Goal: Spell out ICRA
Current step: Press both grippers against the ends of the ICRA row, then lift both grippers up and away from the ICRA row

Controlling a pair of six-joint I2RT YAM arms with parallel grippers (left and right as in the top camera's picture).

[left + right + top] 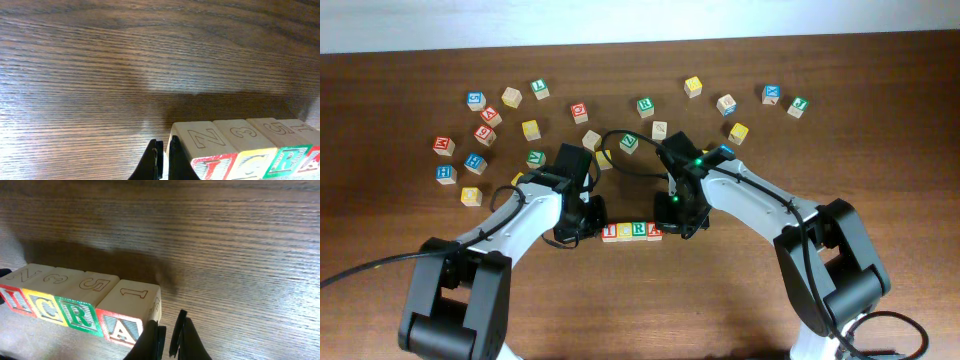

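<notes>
Neatly, four cubic wooden blocks (632, 231) line up mid-frame on grained table (100, 75); left gripper (163, 159) and right gripper (170, 336) clenched, empty

Item: row of four blocks (250, 145), lying on the wooden table (100, 75), fronts reading I, C, R, A. My left gripper (164, 150) is sitting closed just beside the I block (202, 142).

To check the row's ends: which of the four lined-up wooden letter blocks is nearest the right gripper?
The wooden block with the red-framed A, beside the right gripper; I, C and R lie farther along.
</notes>
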